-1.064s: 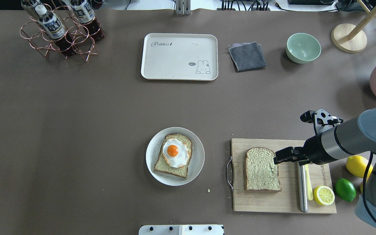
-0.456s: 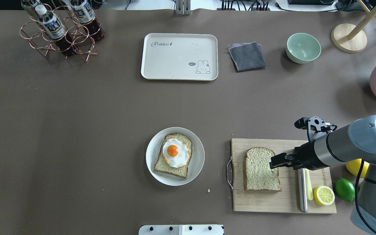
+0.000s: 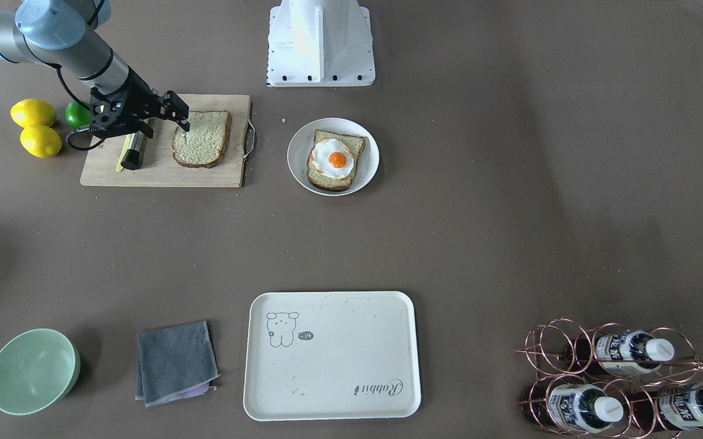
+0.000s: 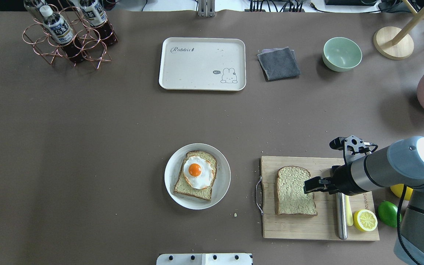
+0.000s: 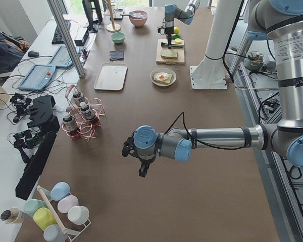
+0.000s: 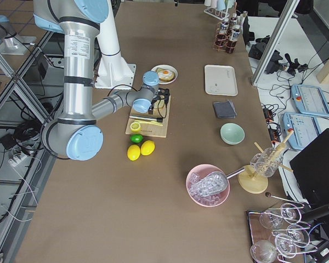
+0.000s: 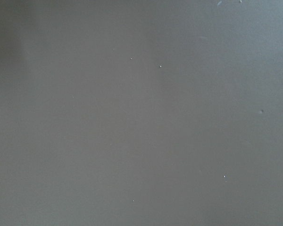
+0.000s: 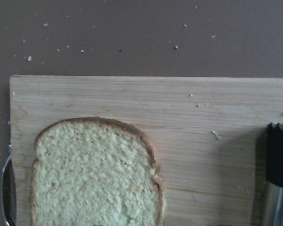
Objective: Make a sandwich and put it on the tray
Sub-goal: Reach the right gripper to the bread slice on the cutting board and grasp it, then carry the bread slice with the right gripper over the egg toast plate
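Observation:
One bread slice [image 4: 293, 191] lies on the wooden cutting board [image 4: 300, 229]; it also shows in the right wrist view [image 8: 94, 174]. A second slice [image 4: 186, 187] with a fried egg [image 4: 196, 172] on top sits on a round white plate [image 4: 223, 191]. The cream tray [image 4: 197, 70] stands bare at the far side. My right gripper [image 4: 308, 185] is open and empty, low over the right edge of the board's slice. My left gripper [image 5: 142, 170] hovers over bare table far to the left; I cannot tell if it is open.
A steel muddler [image 4: 341, 217], a lemon half [image 4: 365, 220], a lime [image 4: 388, 213] and a lemon [image 4: 399, 191] lie right of the slice. A grey cloth [image 4: 278, 63], green bowl [image 4: 342, 54] and bottle rack [image 4: 68, 35] stand at the far side.
My right gripper has lowered over the right edge of the slice on the board. Nothing else has moved.

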